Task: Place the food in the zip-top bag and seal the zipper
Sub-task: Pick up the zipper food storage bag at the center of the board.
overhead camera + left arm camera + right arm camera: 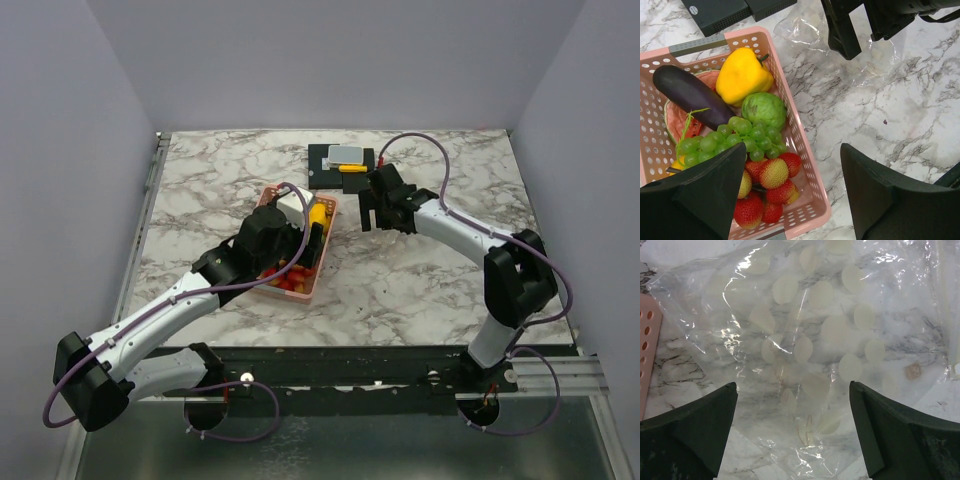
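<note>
The food lies in a pink perforated basket: a yellow pepper, a dark eggplant, a green round vegetable, green grapes and red-yellow strawberries. My left gripper is open and empty above the basket's right wall. The clear zip-top bag lies flat and crinkled on the marble, right of the basket. My right gripper is open and empty just above the bag, its fingers also showing in the left wrist view.
A black base with a yellow-and-grey item stands at the back, behind the bag. The basket's corner shows at the left edge of the right wrist view. Bare marble table lies right and in front of the basket.
</note>
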### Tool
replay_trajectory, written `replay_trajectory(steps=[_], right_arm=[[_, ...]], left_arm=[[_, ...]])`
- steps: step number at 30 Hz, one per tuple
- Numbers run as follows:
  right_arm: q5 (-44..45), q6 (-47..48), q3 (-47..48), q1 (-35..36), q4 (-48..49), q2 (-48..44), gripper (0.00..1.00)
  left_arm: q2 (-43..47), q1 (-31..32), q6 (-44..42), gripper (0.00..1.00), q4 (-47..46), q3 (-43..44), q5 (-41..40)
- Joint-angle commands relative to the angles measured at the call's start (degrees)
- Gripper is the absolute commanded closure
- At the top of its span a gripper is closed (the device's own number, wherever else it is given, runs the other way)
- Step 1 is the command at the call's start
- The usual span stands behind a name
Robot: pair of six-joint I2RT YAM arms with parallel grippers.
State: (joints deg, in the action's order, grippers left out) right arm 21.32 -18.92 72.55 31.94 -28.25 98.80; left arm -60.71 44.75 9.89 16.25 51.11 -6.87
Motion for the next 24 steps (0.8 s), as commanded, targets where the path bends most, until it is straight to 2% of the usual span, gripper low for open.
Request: replay_trajectory(steps=[1, 4, 10, 16, 19, 24], right_arm=[[-0.1, 1.3, -0.4, -1.1, 2.3, 2.4, 0.0], [0.1, 1.4, -0.7, -1.2, 2.9, 3.7, 0.0], [-0.5, 1.4, -1.7, -1.2, 4.4, 4.8, 0.13], [-0.2, 1.6, -2.8, -1.2, 5.0, 4.8, 0.38], [0.4, 1.7, -3.0, -1.1, 4.7, 4.8, 0.45], [1.4, 1.9, -3.5, -1.1, 4.0, 4.2, 0.76]], left_arm=[[-0.6, 0.3, -0.8, 0.22, 1.1, 1.6, -1.0], [-0.7, 0.3, -0.9, 0.22, 1.2, 1.7, -0.9], [-0.7, 0.3, -1.0, 0.21, 1.2, 1.7, -0.9], [-0.8, 0.3, -1.1, 0.21, 1.3, 1.7, -1.0], [-0.9, 0.3, -1.3, 0.21, 1.3, 1.8, -0.9], [-0.9, 0.3, -1.2, 0.21, 1.5, 1.9, -1.0]])
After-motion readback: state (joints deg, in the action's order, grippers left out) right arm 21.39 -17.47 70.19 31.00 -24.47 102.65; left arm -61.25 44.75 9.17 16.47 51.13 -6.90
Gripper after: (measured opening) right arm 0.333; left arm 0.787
